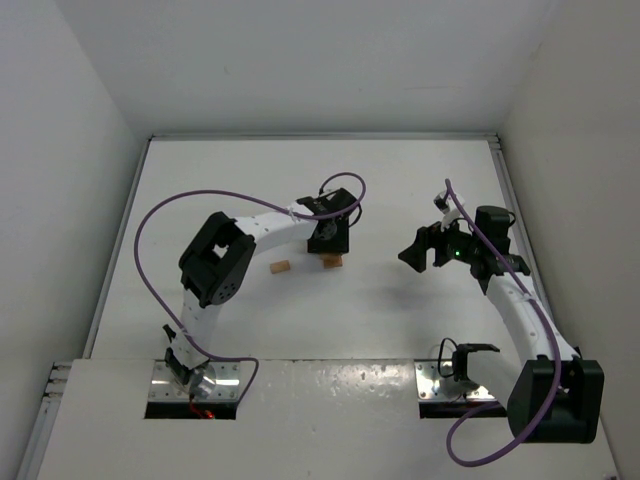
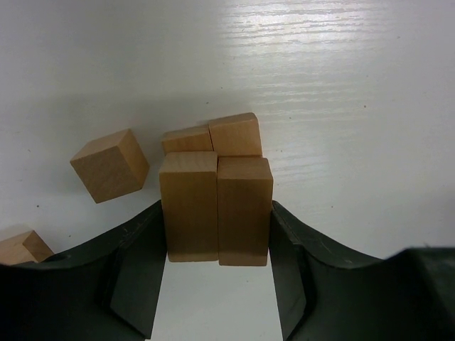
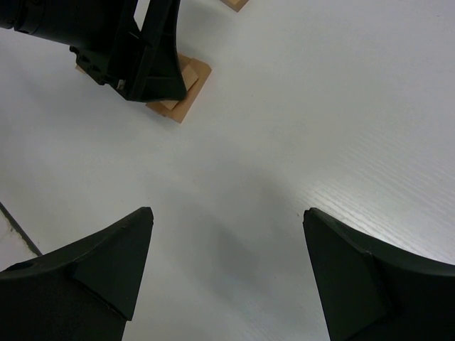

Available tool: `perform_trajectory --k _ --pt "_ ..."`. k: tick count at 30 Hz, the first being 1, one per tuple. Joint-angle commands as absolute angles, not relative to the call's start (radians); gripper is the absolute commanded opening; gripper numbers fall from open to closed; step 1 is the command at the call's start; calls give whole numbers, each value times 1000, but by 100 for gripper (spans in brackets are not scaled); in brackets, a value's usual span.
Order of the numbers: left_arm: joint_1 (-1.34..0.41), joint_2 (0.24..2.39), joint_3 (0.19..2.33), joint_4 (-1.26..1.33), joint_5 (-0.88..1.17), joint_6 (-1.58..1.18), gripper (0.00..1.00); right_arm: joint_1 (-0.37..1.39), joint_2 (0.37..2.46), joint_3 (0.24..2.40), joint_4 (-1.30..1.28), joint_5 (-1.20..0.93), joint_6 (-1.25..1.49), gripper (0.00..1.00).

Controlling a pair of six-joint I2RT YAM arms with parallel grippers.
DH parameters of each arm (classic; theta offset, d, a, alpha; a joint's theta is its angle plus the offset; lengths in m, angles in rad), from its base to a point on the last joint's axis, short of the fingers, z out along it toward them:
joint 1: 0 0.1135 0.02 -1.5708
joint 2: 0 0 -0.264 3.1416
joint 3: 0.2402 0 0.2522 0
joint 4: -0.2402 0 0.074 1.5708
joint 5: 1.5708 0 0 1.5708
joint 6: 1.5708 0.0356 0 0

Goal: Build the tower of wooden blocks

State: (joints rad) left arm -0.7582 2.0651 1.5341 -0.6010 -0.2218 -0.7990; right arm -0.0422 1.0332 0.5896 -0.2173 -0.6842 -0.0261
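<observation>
White tabletop (image 1: 400, 190) is carrying everything. The left gripper (image 2: 217, 227) is pointing down at a tilt over the tower (image 1: 331, 262). Its fingers (image 2: 135, 270) are pressing against the outer faces of the two long blocks (image 2: 188, 206) that make the top layer, with no gap showing on either side. Those two are lying side by side and touching, their long axes running parallel to the fingers and away from the wrist. Beneath them, two more blocks (image 2: 234, 133) are poking out beyond the fingertips, turned slightly off the upper pair's line.

The right gripper (image 3: 227, 213) is hanging well apart from the tower, jaws spread wide over bare table, and the tower is sitting ahead of it and to its left.

One cube (image 2: 110, 165) is lying turned at an angle just outside the finger on the left of the wrist view. On that same side, another block (image 2: 21, 247) is peeking in nearer the wrist.

Six blocks are showing in all: four in the tower and two loose.
</observation>
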Motion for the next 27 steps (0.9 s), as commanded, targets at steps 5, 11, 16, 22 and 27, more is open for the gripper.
perform_trajectory --k 5,11,16,22,27 --pt "-761 2080 1559 -591 -204 -818 69 -37 1026 595 -186 -706 -34 87" --pt "-770 2071 1568 -591 -204 -808 75 -38 1023 592 -186 -703 -35 87" --pt "-791 2049 1588 -591 -216 -799 86 -35 1023 591 -181 -706 -34 88" --pt "-811 2007 1588 -591 -271 -799 100 -37 1023 588 -176 -707 -28 88" --pt "-821 1934 1588 -591 -339 -776 100 -37 1014 586 -170 -709 -32 88"
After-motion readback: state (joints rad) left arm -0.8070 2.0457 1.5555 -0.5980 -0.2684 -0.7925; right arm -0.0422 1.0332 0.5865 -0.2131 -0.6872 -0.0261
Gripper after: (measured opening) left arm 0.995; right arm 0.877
